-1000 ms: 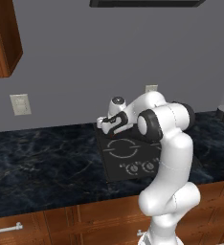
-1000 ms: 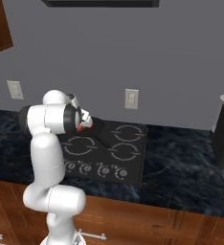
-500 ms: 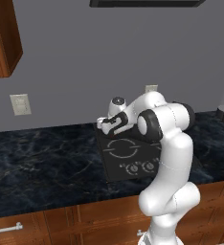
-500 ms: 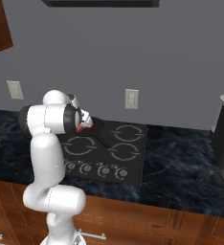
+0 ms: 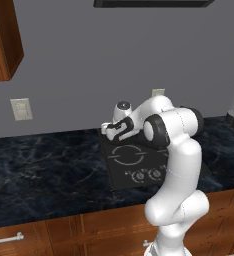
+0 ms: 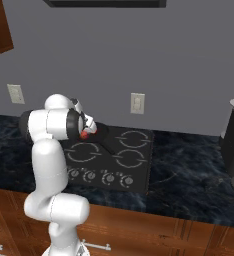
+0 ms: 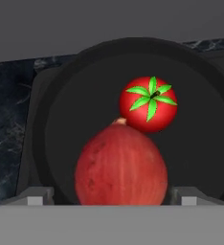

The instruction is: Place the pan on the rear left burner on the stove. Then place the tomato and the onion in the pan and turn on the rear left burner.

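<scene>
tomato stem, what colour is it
Green, a leafy star on the bright red tomato lying in the black pan; the hand view shows it best.

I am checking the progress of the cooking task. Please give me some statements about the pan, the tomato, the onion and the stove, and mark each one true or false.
1. The tomato lies inside the pan. True.
2. The onion sits between the gripper fingertips, above the pan. True.
3. The tomato is on the counter beside the stove. False: it is in the pan.
4. The pan stands on a front burner. False: it is at the rear left of the stove.
5. The stove has a row of knobs along its front edge. True.
</scene>
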